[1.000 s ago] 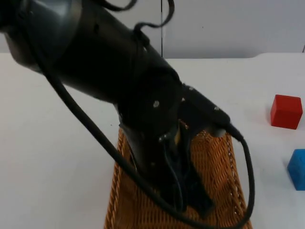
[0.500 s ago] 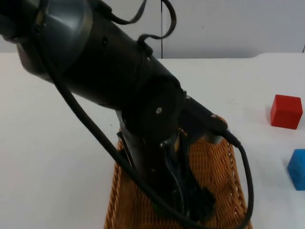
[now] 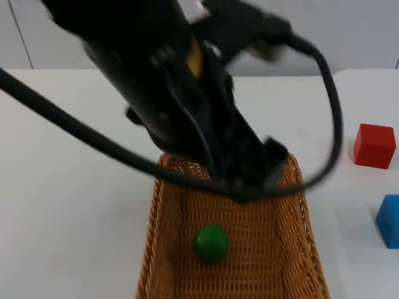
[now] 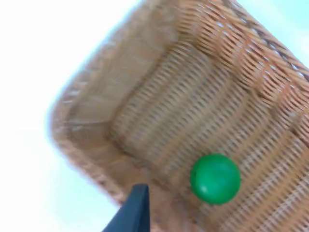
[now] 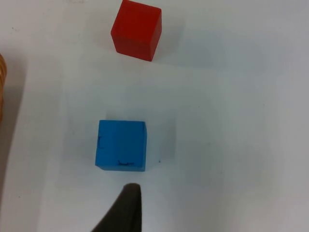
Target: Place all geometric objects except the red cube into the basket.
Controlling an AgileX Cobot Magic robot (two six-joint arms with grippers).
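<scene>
White table, grey wall behind: your left gripper [image 3: 249,171] has lifted off the wicker basket [image 3: 163,249], fingers unclear, green ball [image 3: 211,242] now inside; blue cube [image 5: 121,145] next, right gripper [image 5: 126,205] above it, red cube [image 3: 374,146] stays.

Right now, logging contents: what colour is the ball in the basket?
Green ball; clearest in the left wrist view.

White table and grey wall
The table [image 3: 75,187] lay bare white; the grey partition wall [image 3: 349,31] stood at twelve o'clock.
</scene>
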